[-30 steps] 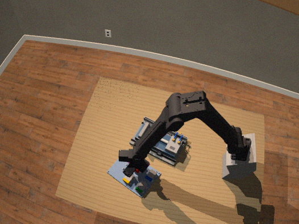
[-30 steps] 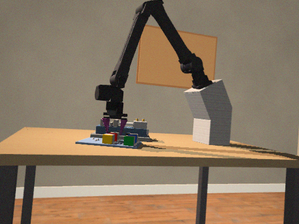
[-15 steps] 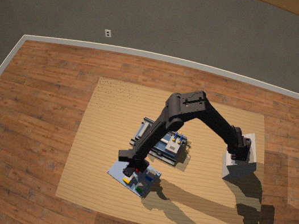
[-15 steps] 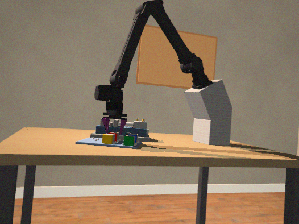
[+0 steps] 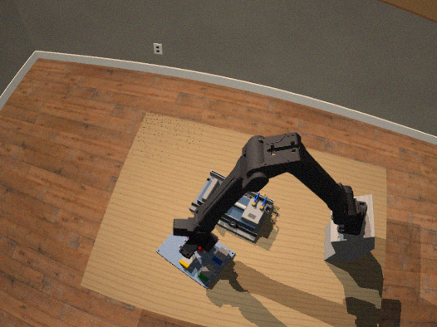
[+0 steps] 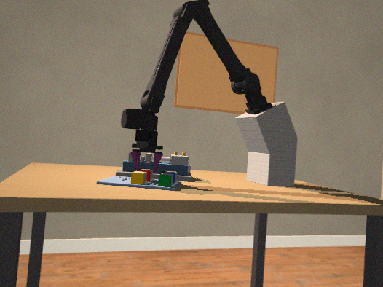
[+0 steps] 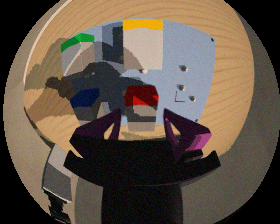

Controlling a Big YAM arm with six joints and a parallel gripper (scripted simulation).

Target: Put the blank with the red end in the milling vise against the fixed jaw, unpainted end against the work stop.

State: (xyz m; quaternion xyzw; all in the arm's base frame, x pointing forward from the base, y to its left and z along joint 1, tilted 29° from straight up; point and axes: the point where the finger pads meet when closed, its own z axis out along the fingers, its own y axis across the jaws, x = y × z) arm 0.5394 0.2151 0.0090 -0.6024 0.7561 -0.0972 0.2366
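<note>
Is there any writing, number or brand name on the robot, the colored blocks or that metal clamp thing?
None can be read in any view.
The arm, vise, plate and the blanks' red, yellow, green and blue ends carry no text.
The wall outlet has only slots.

The arm (image 6: 189,45) arches from a white pedestal (image 6: 271,151) on the right of the tabletop (image 6: 65,187). Its open hand (image 6: 146,160) hangs over the red blank (image 6: 147,174) on the plate (image 6: 109,181), with the vise (image 6: 178,165) just behind.

Table top (image 5: 125,226) — pale, lined wood grain, matt; plate (image 5: 168,251) smooth blue-grey, metal-like; floor (image 5: 62,122) — reddish wooden planks.
</note>
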